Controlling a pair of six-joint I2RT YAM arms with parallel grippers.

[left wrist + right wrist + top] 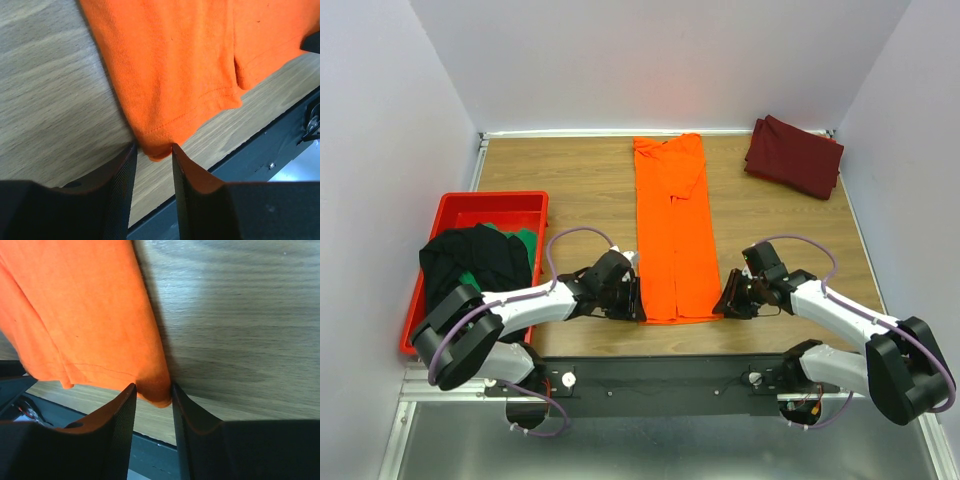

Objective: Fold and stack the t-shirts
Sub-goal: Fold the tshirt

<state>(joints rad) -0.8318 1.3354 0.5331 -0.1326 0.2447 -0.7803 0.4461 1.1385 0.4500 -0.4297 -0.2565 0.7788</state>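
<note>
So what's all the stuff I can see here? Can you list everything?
Bright orange cloth t-shirt: one, orange, folded into a long strip mid-table.
Dark maroon cloth t-shirt: one, maroon, folded, far right corner.
Red plastic bin: one, red, left side of table.
Black cloth t-shirt: one, black, heaped in the bin.
Green cloth t-shirt: one, green, under the black one.
Wooden table: one, brown.
Left pincer: black, around the orange shirt's near-left corner.
Right pincer: black, around its near-right corner.

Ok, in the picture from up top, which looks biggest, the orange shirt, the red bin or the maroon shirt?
1. Orange shirt, a long strip
2. Red bin, roughly as large; shirts hide part of it, so unsure
3. Maroon shirt, folded, clearly smallest
</note>
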